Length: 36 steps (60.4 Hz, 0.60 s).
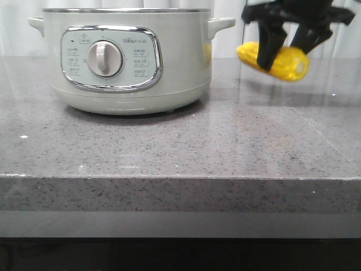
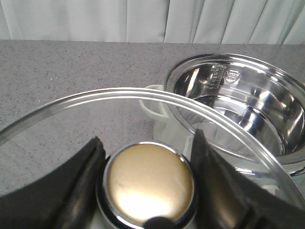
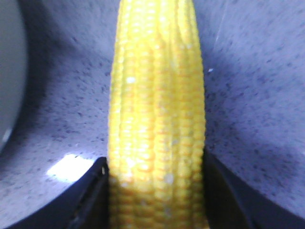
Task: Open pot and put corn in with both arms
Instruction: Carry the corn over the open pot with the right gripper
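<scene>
Already halfway: the pot (image 1: 127,56) stands open and the corn (image 1: 274,61) hangs in the air just right of it.

Beside the pot, the left gripper (image 2: 147,183) clamps the brassy round knob (image 2: 148,180) of a clear glass lid (image 2: 109,102), exposing the polished steel bowl. The right gripper (image 1: 287,40) pinches the knobbly yellow cob above the speckled grey stone counter (image 1: 180,147). In my judgement, only carrying it over the metal rim and releasing remains.

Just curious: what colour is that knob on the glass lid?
The knob is gold with a chrome ring, clearest in the left wrist view.
</scene>
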Motion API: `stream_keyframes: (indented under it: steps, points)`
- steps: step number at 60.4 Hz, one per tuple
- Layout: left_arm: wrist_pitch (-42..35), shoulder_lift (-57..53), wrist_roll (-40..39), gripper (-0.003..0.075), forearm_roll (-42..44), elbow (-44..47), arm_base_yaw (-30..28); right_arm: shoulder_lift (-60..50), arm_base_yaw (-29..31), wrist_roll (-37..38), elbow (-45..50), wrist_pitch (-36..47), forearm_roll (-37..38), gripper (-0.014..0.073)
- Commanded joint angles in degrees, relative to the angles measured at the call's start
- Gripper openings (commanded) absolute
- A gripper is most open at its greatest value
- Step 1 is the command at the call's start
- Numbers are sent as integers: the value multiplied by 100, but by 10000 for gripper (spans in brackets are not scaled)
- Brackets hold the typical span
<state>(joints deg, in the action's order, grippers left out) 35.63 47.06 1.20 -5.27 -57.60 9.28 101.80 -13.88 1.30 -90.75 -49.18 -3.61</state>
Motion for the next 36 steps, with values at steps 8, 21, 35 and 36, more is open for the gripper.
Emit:
stream_keyframes:
  steps: [8,21,35,36]
  points:
    - [-857,-77,2,274,-42,-230,-12,-1124,-23,-9,-195,187,-4,322]
    - [-857,-77,2,274,-42,-230,-12,-1856,-34,-24,-195,208,-4,322]
    - [-857,-77,2,274,-42,-230,-12,-2332,-417,-414,-195,623,-63,322]
    - [-857,-77,2,274,-42,-230,-12,-2332,-440,-433,-195,655,-63,322]
